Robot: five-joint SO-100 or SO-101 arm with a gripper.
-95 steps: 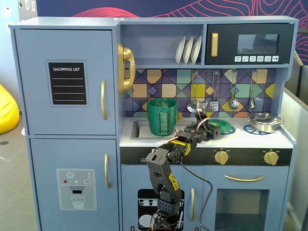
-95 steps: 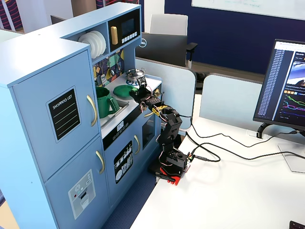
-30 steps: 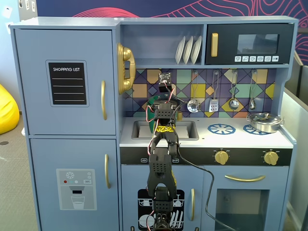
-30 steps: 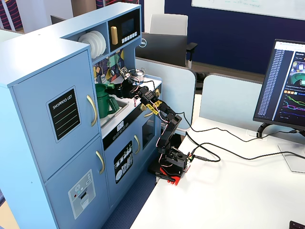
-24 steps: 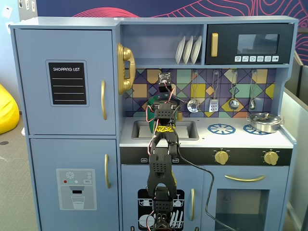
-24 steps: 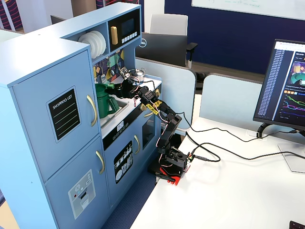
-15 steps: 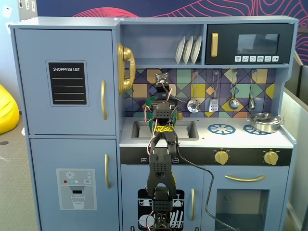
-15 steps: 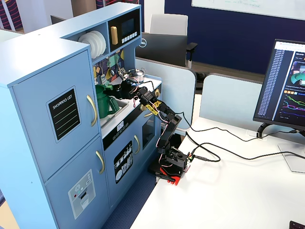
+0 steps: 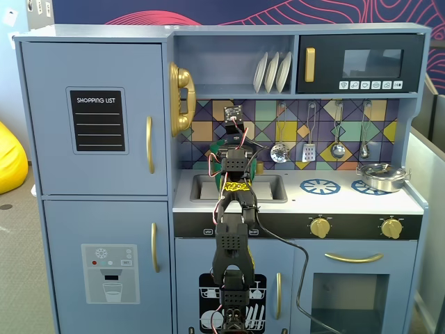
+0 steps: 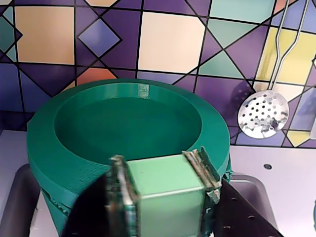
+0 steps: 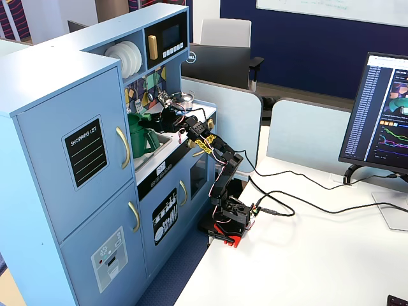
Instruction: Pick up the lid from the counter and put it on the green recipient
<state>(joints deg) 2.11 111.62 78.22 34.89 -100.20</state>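
In the wrist view my gripper is shut on the light-green block handle of the round dark-green lid. The lid lies level over the top of the green recipient, whose ribbed side shows just under its rim. I cannot tell whether the lid rests on it or hovers just above. In a fixed view the tall green pot with its strap handle stands in the sink, with my gripper over it. In the front fixed view the arm hides most of the pot; only green edges show.
The sink lies under the pot. Blue burner rings and a shiny steel pot are on the right of the counter. A slotted spoon and other utensils hang on the tiled back wall, close to the right.
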